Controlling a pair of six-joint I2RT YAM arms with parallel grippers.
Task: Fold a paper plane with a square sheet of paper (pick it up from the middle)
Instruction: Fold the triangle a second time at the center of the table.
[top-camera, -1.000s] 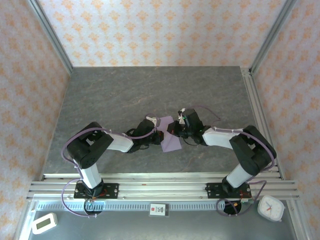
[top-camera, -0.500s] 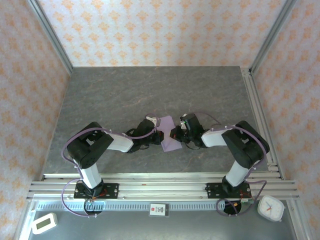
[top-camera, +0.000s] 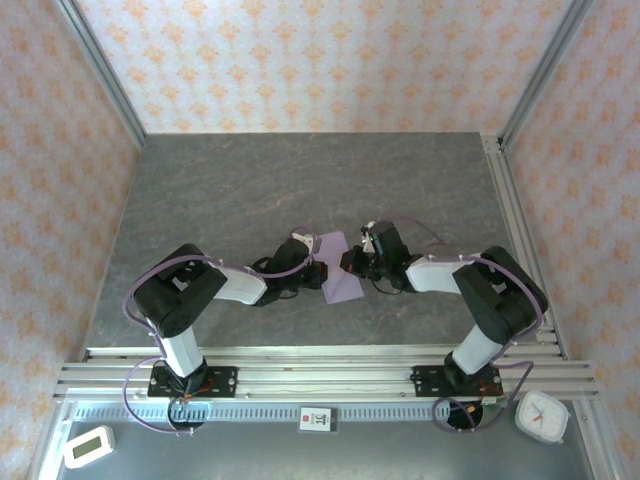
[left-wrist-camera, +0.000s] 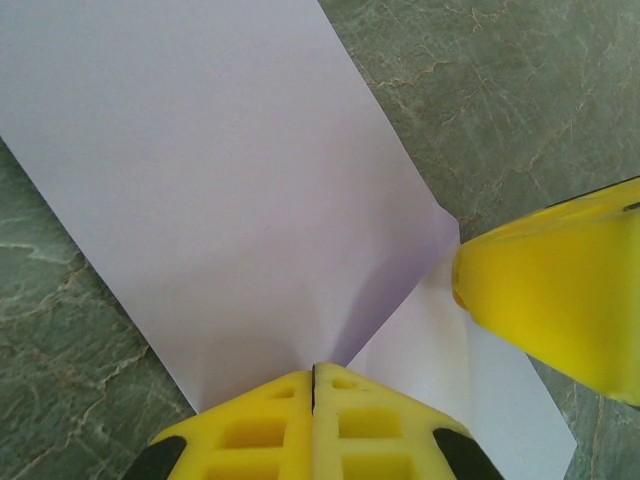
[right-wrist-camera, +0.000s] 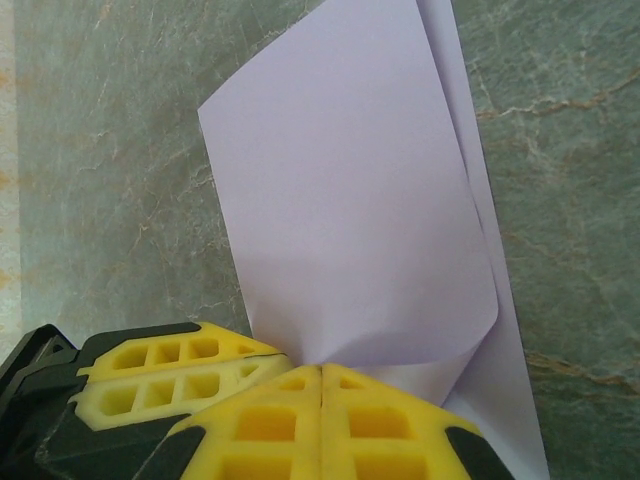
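Square sheet of paper (top-camera: 344, 287): lilac, curled over; shut left gripper (left-wrist-camera: 313, 372) and shut right gripper (right-wrist-camera: 321, 370) at the fold.

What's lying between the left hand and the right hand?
The paper, partly folded, spans the gap in the top view; left hand and right hand are both at the fold.
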